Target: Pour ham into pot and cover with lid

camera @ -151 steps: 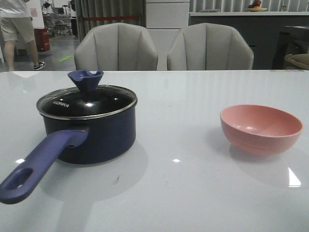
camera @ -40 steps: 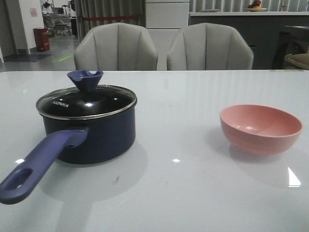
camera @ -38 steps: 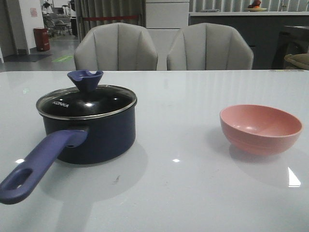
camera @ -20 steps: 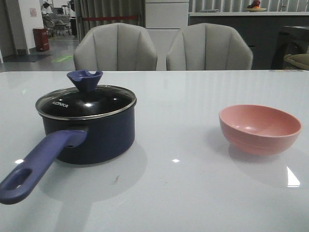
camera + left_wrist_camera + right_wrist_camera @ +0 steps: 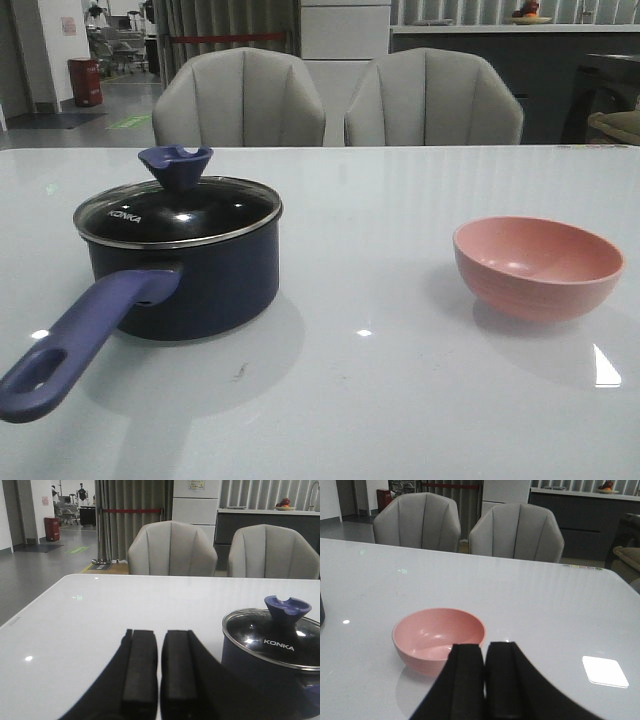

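The dark navy pot (image 5: 190, 280) stands on the left of the white table (image 5: 380, 400), its purple-blue handle (image 5: 75, 340) pointing toward me. The glass lid (image 5: 180, 213) with a blue knob (image 5: 176, 165) rests on it. In the left wrist view the pot (image 5: 265, 670) and lid (image 5: 272, 642) lie beside my left gripper (image 5: 160, 637), which is shut and empty. A pink bowl (image 5: 537, 267) sits on the right. My right gripper (image 5: 484, 650) is shut and empty, just short of the bowl (image 5: 437, 639). No ham shows; the bowl's visible inside looks bare. Neither gripper appears in the front view.
Two grey chairs (image 5: 240, 100) (image 5: 433, 98) stand behind the table's far edge. A dark counter (image 5: 500, 60) runs along the back right. A small dark mark (image 5: 240, 372) lies on the table in front of the pot.
The front view has shifted very slightly; pot, lid and bowl stay where they were. A person at the back left, seen earliest, has left the view.
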Robot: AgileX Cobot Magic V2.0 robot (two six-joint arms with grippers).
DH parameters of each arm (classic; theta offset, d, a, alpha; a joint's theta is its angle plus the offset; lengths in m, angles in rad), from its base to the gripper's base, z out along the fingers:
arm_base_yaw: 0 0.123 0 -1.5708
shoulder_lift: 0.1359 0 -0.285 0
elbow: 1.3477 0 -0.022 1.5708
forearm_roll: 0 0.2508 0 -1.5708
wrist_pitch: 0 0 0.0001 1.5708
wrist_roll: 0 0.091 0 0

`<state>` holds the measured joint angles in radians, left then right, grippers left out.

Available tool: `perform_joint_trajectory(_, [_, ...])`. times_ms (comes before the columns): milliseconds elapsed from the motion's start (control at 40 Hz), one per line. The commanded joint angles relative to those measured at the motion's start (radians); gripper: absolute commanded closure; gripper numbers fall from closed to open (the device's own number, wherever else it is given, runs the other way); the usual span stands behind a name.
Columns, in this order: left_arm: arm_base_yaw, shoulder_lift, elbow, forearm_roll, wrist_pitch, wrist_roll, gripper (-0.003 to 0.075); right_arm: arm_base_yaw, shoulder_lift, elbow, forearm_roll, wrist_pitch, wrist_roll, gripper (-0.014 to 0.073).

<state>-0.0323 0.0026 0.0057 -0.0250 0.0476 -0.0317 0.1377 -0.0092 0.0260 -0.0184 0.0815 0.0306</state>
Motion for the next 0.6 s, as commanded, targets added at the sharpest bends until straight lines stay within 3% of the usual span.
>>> perform_joint_trajectory(0, [-0.001, 0.012, 0.02, -0.005, -0.082, -0.003, 0.0601, -0.008, -0.021, -0.004, -0.02, -0.081, 0.029, 0.0425])
perform_joint_trajectory(575, [-0.001, 0.012, 0.02, -0.005, -0.082, -0.003, 0.0601, -0.008, -0.021, -0.004, -0.02, -0.087, 0.029, 0.0425])
